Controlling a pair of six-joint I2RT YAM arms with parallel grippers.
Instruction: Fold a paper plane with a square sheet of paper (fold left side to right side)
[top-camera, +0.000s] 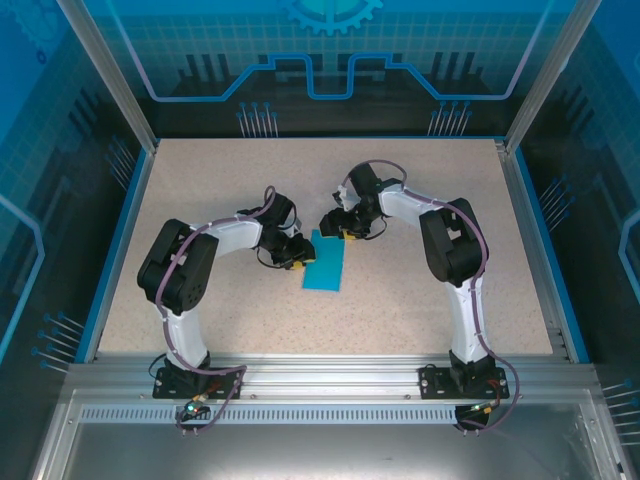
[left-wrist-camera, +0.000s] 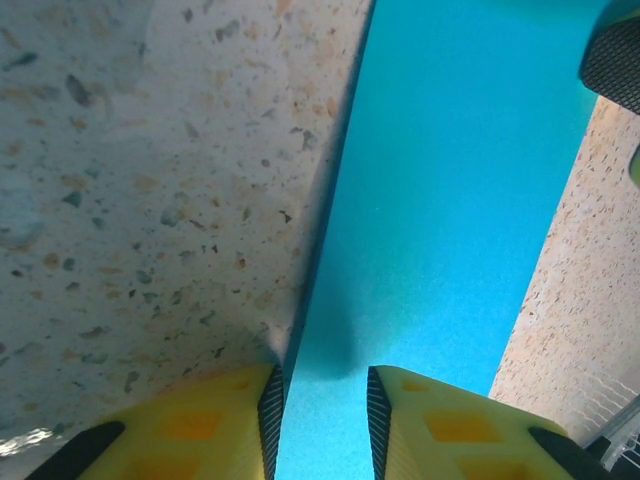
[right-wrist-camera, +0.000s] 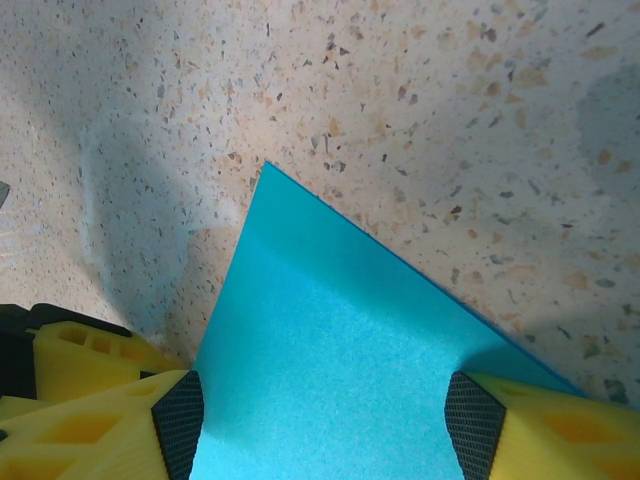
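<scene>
The cyan-blue sheet of paper (top-camera: 326, 266) lies flat near the middle of the speckled beige counter (top-camera: 230, 190), between the two arms, showing from above as a narrow oblong, its long sides running away from the arm bases and leaning slightly to the right. The left claw (top-camera: 297, 262) sits low at the sheet's near left edge, and the right claw (top-camera: 345, 234) sits at its far right corner. From the left wrist, the left claw (left-wrist-camera: 322, 405) has its yellow fingers (left-wrist-camera: 200, 435) a narrow way apart, the black pads (left-wrist-camera: 270, 410) not meeting. The blue paper (left-wrist-camera: 450, 200) shows in the gap and stretches away from it, and its left edge casts a thin shadow on the counter (left-wrist-camera: 150, 200). Whether the pads touch the sheet cannot be told. A dark textured part (left-wrist-camera: 615, 60) juts in at the upper right of that view, over the paper's far end. From the right wrist, the right claw (right-wrist-camera: 320, 410) stands wide apart, its pads (right-wrist-camera: 180, 425) to either side of a pointed corner of the paper (right-wrist-camera: 320, 330), which rests on the counter (right-wrist-camera: 450, 100) and is not gripped
</scene>
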